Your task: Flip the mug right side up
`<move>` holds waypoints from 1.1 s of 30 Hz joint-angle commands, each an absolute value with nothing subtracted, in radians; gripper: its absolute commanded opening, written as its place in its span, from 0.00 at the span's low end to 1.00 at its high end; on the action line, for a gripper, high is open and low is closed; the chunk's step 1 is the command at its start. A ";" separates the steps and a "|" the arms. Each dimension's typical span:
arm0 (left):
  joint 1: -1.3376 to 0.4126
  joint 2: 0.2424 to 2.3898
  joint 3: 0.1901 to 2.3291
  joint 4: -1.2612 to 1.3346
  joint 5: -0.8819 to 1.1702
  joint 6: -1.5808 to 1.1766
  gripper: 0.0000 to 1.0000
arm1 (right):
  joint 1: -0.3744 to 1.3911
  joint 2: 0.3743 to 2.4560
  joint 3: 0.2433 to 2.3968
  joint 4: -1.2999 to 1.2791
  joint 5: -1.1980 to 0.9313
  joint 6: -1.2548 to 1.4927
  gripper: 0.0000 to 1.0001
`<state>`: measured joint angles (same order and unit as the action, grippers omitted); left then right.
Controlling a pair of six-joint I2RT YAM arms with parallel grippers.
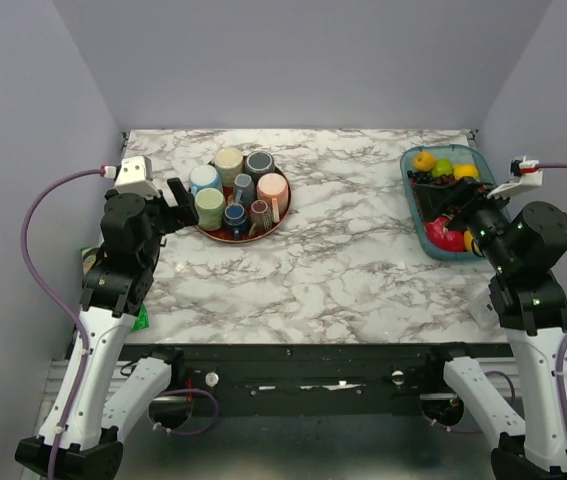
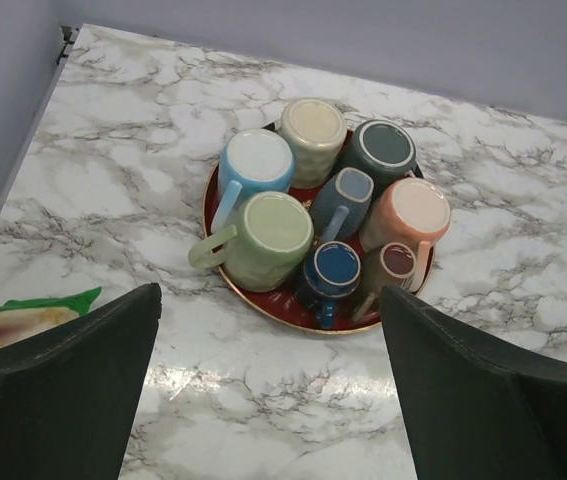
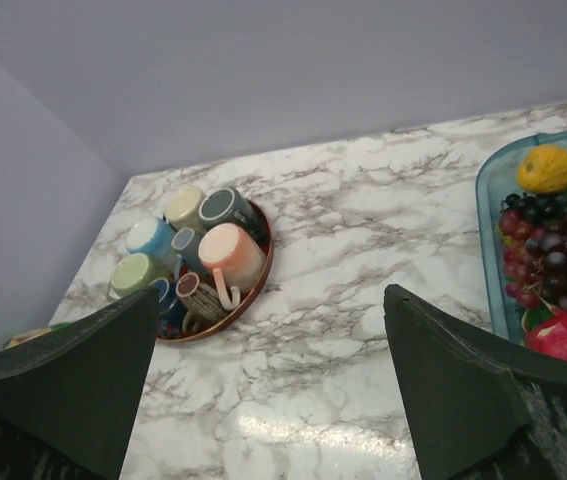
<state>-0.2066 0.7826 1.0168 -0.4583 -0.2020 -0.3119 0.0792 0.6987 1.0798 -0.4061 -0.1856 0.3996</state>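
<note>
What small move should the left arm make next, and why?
Probably lower the open left hand toward the green mug. That mug sits bottom up at the near left edge of the red tray. It is the one closest to that hand, its handle points outward, and nothing is held yet.

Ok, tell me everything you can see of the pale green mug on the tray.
The pale green mug looks like glossy ceramic. It stands upside down, flat ringed base up, at the near left edge of the red tray. Its loop handle juts left past the rim. The light blue mug sits close behind it.
</note>
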 commanded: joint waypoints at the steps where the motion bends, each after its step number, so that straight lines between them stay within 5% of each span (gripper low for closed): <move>1: -0.204 0.776 0.973 -0.446 -0.164 -0.354 0.99 | 0.077 0.748 1.085 -0.428 -0.326 0.394 1.00; 9: -0.204 0.818 0.902 -0.405 -0.146 -0.394 0.99 | 0.078 0.790 0.979 -0.327 -0.550 0.446 1.00; 14: -0.206 0.934 0.900 -0.471 0.110 -0.382 0.99 | 0.098 0.798 0.928 -0.311 -0.551 0.456 0.97; 21: -0.279 0.997 0.798 -0.399 0.068 -0.437 0.99 | 0.140 0.819 0.896 -0.318 -0.489 0.453 0.95; 24: -0.310 1.041 0.782 -0.376 0.031 -0.483 0.98 | 0.181 0.836 0.891 -0.313 -0.442 0.462 0.89; 28: -0.342 1.118 0.801 -0.359 -0.026 -0.549 0.86 | 0.238 0.883 0.907 -0.327 -0.359 0.482 0.69; 33: -0.403 1.206 0.828 -0.301 -0.159 -0.572 0.78 | 0.314 0.933 0.919 -0.324 -0.279 0.505 0.65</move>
<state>-0.3603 1.1469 0.7895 -0.3771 -0.0200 -0.5232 0.2703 0.9096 0.9035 -0.3351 -0.3779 0.4808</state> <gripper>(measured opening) 0.807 0.659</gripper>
